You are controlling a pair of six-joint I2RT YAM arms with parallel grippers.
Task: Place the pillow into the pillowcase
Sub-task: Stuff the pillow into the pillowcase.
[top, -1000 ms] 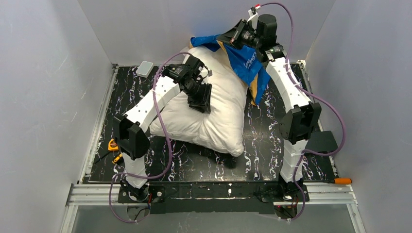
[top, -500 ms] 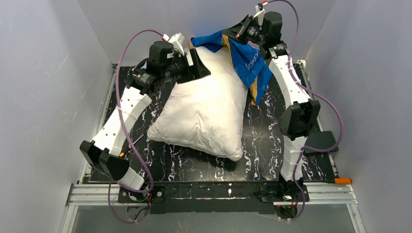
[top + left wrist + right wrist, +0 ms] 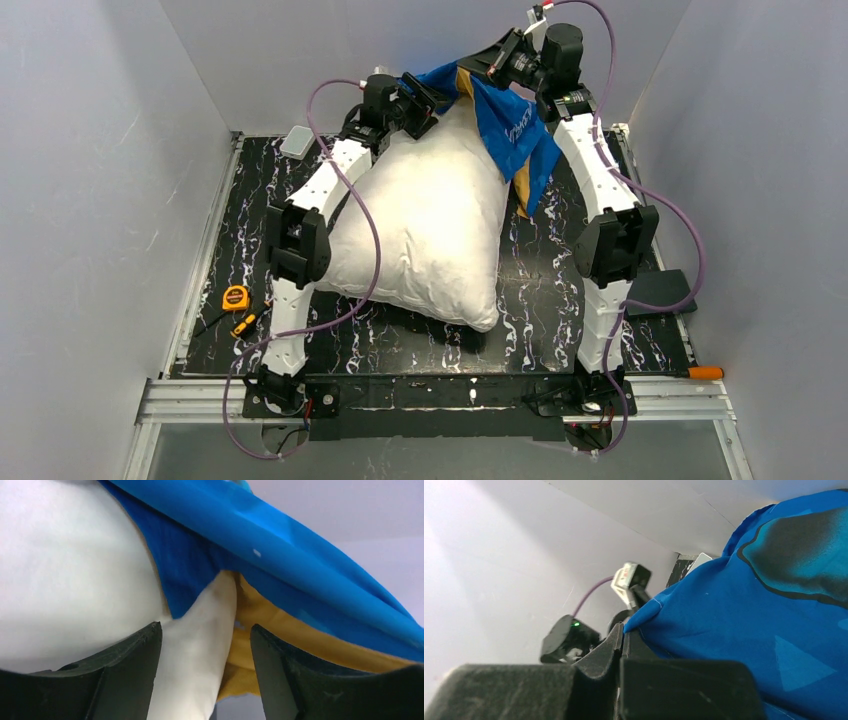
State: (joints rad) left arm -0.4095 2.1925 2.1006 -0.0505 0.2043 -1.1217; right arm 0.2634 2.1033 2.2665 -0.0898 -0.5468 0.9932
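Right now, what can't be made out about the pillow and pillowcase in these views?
- Top view: pillow far edge, hidden under pillowcase and left gripper.
- Top view: pillowcase print, too small to read.
- Right wrist: pillowcase opening, cut off by the frame edges beyond right gripper.

L gripper (image 3: 205, 635) jaws apart, R gripper (image 3: 622, 632) pinched shut, both raised, reaching far
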